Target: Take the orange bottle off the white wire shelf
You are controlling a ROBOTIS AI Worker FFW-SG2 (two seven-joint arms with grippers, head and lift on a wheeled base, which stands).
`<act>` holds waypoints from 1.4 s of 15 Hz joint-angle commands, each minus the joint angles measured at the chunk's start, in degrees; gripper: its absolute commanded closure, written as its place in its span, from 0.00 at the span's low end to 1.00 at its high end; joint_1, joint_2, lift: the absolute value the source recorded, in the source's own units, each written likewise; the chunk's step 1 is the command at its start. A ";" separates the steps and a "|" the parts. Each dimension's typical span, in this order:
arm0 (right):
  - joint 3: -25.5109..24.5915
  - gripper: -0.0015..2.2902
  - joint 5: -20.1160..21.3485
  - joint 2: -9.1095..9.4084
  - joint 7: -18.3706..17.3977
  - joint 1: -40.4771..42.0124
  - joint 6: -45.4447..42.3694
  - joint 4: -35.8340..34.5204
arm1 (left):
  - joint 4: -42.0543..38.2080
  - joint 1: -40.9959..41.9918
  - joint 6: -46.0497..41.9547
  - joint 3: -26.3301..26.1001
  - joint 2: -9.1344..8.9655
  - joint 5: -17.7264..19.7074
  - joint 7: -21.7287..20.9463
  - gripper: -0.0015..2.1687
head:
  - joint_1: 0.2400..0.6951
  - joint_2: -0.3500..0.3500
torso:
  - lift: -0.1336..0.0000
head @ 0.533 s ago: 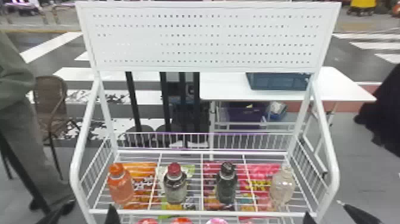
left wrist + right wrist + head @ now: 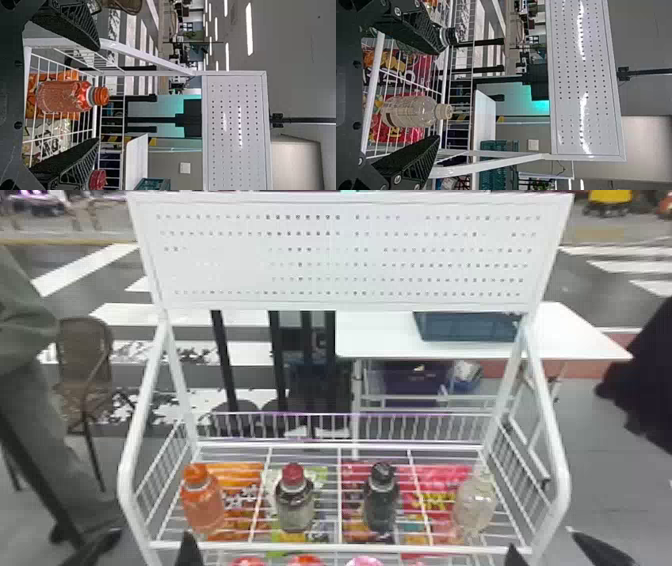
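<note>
Orange and upright in the leftmost place on the white wire shelf (image 2: 320,445): find the orange bottle (image 2: 204,507) there, just behind the front rail (image 2: 340,547). Choose the left claw (image 2: 98,94) as the nearer one, spread wide and holding nothing, with room for the bottle between its fingers. Judge the reach from that gap: straight ahead of the left claw and roughly midway, so probably move forward past the front rail, with little sideways correction. Mind the long axis too: vertical in the room, at right angles to the spread of the fingers, so suited to a squeeze across the body, with no roll of the wrist likely to be needed.

From the head, read the row: orange bottle at the left end, then the red-capped bottle (image 2: 294,510), the dark bottle (image 2: 381,507) and, at the right end, the clear bottle (image 2: 476,507). From the left wrist, read the side clearance, plus the cap (image 2: 103,96) standing tall and unobstructed. From the right wrist, see the right claw (image 2: 440,95), likewise parted and empty, facing the clear bottle; poorly placed for this job. Watch the inner finger near the red-capped bottle during the approach.
</note>
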 commanded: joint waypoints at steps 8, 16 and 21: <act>0.27 0.06 0.08 0.39 0.12 -0.24 -0.04 0.40 | 10.11 -5.00 -4.23 -1.49 -0.07 -0.01 -0.17 0.04 | 0.57 0.50 | 1.00; -0.17 0.06 0.43 0.39 0.03 1.08 -0.04 0.13 | 40.78 -26.45 -15.31 -2.89 -1.21 0.34 -1.14 0.04 | 0.57 0.50 | 1.00; -0.70 0.06 0.17 0.21 0.12 1.43 0.14 0.13 | 49.83 -34.44 -15.31 -1.92 -2.01 0.25 -2.37 0.04 | 0.57 0.50 | 1.00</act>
